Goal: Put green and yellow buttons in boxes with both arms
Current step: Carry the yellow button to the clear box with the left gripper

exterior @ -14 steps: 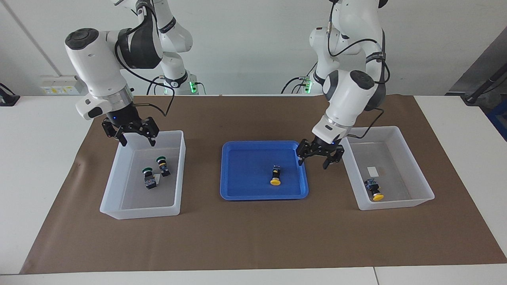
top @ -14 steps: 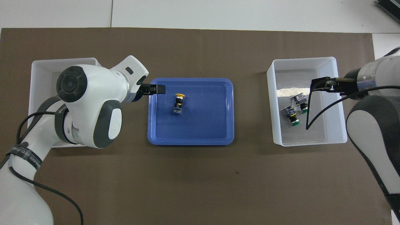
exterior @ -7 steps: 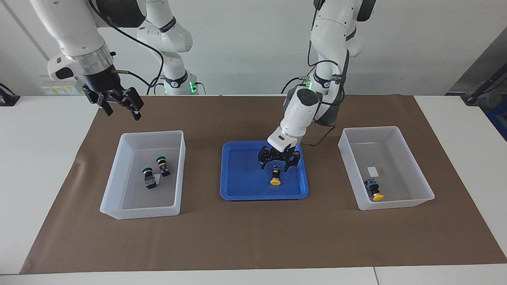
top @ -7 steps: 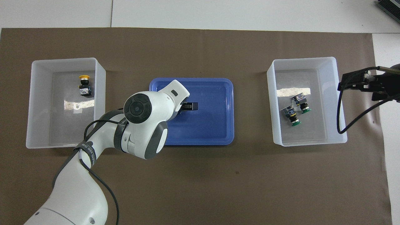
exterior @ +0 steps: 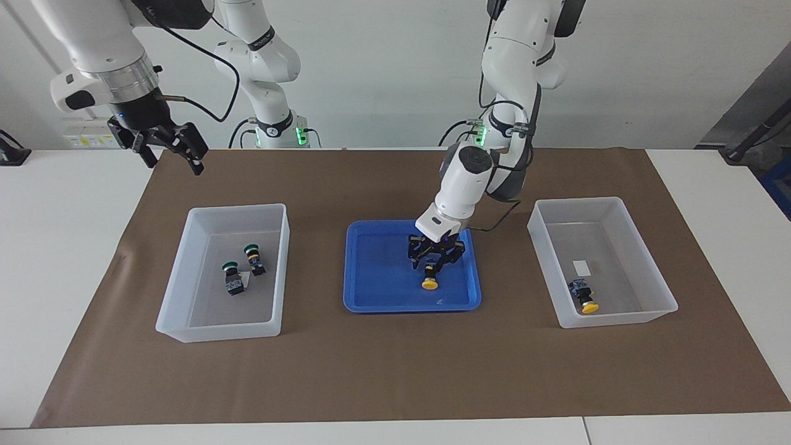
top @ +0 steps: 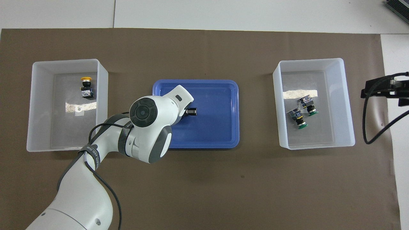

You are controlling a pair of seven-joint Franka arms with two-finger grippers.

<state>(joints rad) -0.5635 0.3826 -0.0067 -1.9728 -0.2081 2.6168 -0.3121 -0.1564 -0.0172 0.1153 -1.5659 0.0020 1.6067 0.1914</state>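
Overhead view: no writing legible; left gripper fingers flank tray's yellow button, right gripper fingers spread, empty.

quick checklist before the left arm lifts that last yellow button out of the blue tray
1. Left gripper down on the yellow button in the blue tray: ok.
2. Fingers closed firmly on the button's body: not yet.
3. Button lying flat, cap pointing away from the robots: ok.
4. Target box at the left arm's end has free floor beside the other yellow button: ok.
5. Right gripper raised, waiting outside the box with the green buttons: ok.
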